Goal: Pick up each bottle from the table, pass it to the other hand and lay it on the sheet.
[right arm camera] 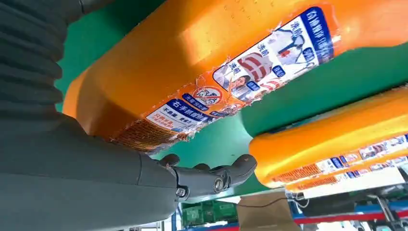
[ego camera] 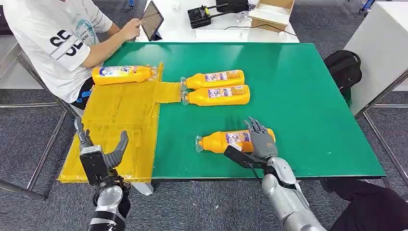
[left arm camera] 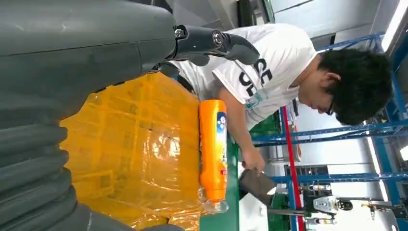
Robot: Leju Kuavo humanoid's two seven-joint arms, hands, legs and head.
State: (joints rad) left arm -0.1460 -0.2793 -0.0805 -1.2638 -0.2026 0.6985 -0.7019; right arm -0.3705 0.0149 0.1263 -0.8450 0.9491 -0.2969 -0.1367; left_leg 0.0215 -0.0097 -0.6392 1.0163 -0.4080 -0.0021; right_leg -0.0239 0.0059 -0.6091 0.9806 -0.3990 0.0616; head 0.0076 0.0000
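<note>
four orange bottles lie on their sides on a green table (ego camera: 298, 96). a crinkly yellow sheet (ego camera: 120, 125) covers the table's left end.

the near bottle (ego camera: 226, 141) lies on the green part, close to the front edge, its clear cap pointing at the sheet. the right hand (ego camera: 260, 142) rests on top of its fat end, fingers spread over it. i cannot tell if it grips the bottle yet. up close in the right wrist view, this bottle's label (right arm camera: 240, 82) has a picture of a person with clothes, a small red no-sign and blue boxes of chinese writing. i cannot read the brand.

two middle bottles (ego camera: 216, 86) lie side by side, touching, farther back. their caps just reach a flap of the sheet.

the far bottle (ego camera: 122, 74) lies on the back edge of the sheet, with a blue and white label.

the left hand (ego camera: 101, 154) hovers over the sheet's front end, fingers wide apart, holding nothing.

a person in a white shirt (ego camera: 53, 43) with big dark letters sits at the left corner, touching a tablet (ego camera: 152, 20).
</note>
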